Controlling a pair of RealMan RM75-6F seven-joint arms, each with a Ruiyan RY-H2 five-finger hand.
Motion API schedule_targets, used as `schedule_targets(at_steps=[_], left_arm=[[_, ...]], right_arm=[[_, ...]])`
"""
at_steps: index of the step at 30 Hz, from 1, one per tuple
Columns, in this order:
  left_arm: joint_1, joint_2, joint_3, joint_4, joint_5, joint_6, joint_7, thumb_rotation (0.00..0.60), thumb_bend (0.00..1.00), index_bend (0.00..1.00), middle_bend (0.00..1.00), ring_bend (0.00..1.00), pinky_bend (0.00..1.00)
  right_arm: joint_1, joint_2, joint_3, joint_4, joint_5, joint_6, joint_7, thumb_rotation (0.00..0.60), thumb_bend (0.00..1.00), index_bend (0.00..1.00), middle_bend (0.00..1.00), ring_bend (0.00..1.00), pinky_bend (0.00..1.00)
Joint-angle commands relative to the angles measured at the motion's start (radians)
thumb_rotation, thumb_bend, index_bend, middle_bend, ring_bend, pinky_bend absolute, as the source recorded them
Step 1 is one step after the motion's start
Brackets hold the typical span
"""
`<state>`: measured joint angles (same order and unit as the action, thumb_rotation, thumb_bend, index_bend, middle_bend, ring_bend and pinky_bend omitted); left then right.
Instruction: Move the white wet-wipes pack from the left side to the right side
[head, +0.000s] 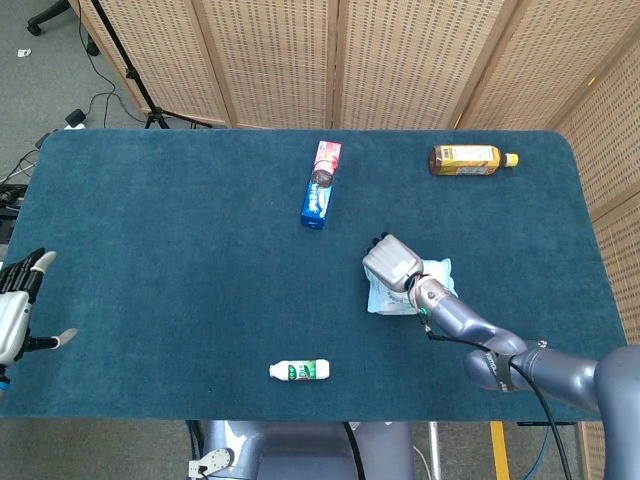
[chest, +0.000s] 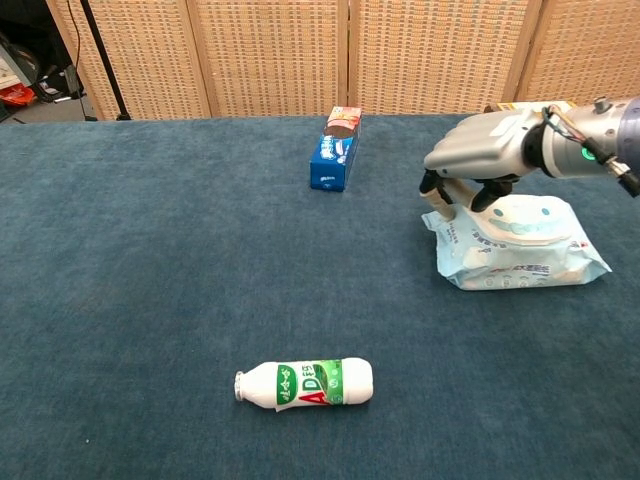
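Note:
The white wet-wipes pack (head: 437, 276) is on the right half of the blue table, and in the chest view it (chest: 520, 245) seems to sit on the cloth or just above it. My right hand (head: 392, 262) covers the pack's left end. In the chest view the right hand (chest: 480, 150) grips that end with fingers curled down onto the pack. My left hand (head: 15, 310) hangs off the table's left edge with fingers spread and holds nothing. It shows only in the head view.
A blue and pink cookie box (head: 318, 185) lies at the back centre. A yellow-brown bottle (head: 470, 159) lies on its side at the back right. Near the front edge rests a small white bottle with a green label (chest: 305, 383). Wicker screens stand behind the table (head: 150, 230).

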<state>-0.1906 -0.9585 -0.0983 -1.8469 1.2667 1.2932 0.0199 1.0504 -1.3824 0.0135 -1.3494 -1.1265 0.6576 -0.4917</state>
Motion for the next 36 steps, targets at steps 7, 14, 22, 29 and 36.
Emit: schedule_targets(at_steps=[7, 14, 22, 29, 36], left_arm=[[0.000, -0.006, 0.009, -0.008, 0.023, 0.008, 0.017, 0.600, 0.00, 0.00, 0.00, 0.00, 0.00], [-0.002, -0.013, 0.014, -0.015, 0.032, 0.011, 0.034, 0.600, 0.00, 0.00, 0.00, 0.00, 0.00], [0.002, -0.016, 0.020, -0.022, 0.052, 0.025, 0.044, 0.600, 0.00, 0.00, 0.00, 0.00, 0.00], [0.004, -0.016, 0.024, -0.021, 0.063, 0.030, 0.039, 0.600, 0.00, 0.00, 0.00, 0.00, 0.00], [0.002, -0.017, 0.024, -0.021, 0.063, 0.028, 0.040, 0.600, 0.00, 0.00, 0.00, 0.00, 0.00]], right_arm=[[-0.121, 0.064, -0.104, 0.154, -0.260, 0.105, 0.215, 0.600, 1.00, 0.56, 0.44, 0.31, 0.29], [-0.183, 0.056, -0.153, 0.323, -0.404, 0.208, 0.375, 0.600, 1.00, 0.56, 0.44, 0.30, 0.29], [-0.242, 0.022, -0.119, 0.513, -0.487, 0.431, 0.598, 0.600, 1.00, 0.56, 0.43, 0.29, 0.29], [-0.271, 0.062, -0.125, 0.487, -0.606, 0.665, 0.746, 0.600, 1.00, 0.56, 0.43, 0.29, 0.29], [-0.306, 0.091, -0.212, 0.412, -0.781, 0.779, 0.601, 0.600, 1.00, 0.56, 0.42, 0.27, 0.29]])
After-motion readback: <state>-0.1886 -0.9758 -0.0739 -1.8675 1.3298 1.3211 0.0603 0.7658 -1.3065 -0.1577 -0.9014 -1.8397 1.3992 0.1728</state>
